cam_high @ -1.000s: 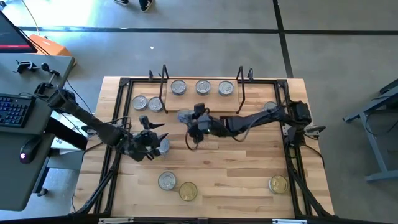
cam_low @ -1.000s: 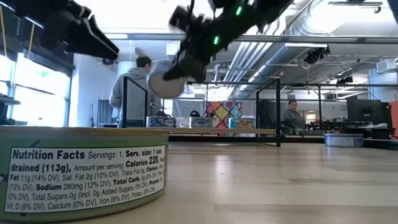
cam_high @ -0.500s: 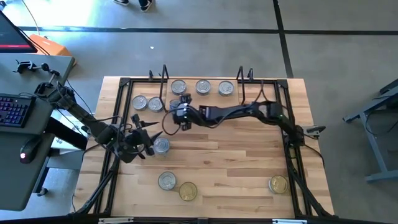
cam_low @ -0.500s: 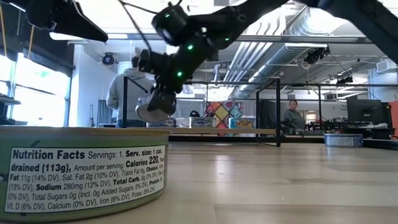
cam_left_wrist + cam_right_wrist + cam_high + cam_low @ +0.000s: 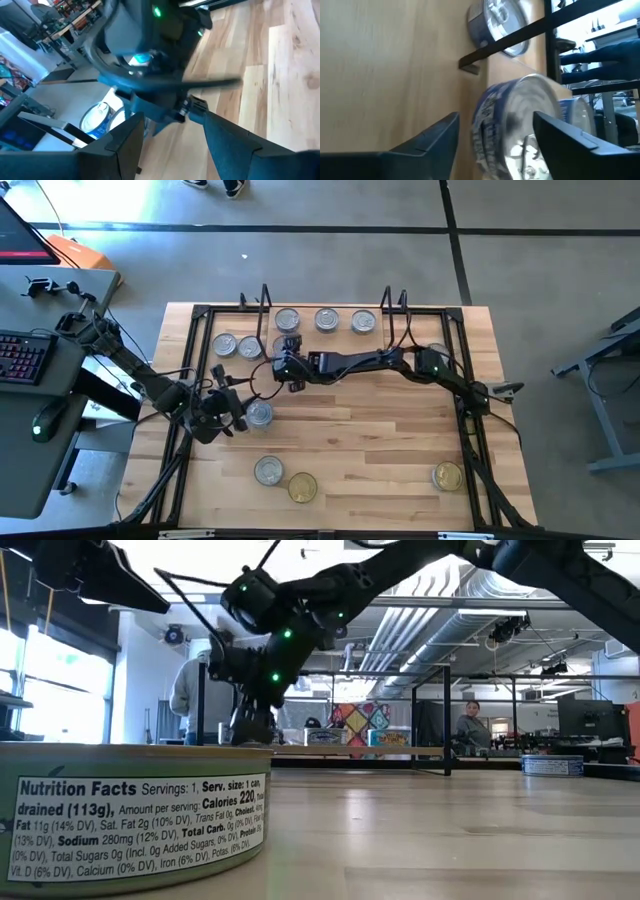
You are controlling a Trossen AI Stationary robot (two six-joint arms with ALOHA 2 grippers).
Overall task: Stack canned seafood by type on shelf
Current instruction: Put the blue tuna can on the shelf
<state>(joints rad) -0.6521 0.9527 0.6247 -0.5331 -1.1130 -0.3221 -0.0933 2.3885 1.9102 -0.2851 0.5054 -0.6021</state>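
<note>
Three tins (image 5: 325,320) are lined up on the shelf (image 5: 325,345), upper centre; a blue-labelled tin (image 5: 520,125) sits between the right pincer's (image 5: 284,363) wide-spread fingers; the left pincer (image 5: 243,406) is held wide beside a silver tin (image 5: 260,414); several tins are left on the surface (image 5: 380,450).

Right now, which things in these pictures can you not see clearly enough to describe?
- High view: the tin at the right gripper is hidden under the arm.
- Right wrist view: the blue tin between the fingers is blurred; its label is unreadable, and contact cannot be told.
- Low view: the near tin is cut off by the left edge.
- Left wrist view: the tins are half hidden behind the fingers.
</note>
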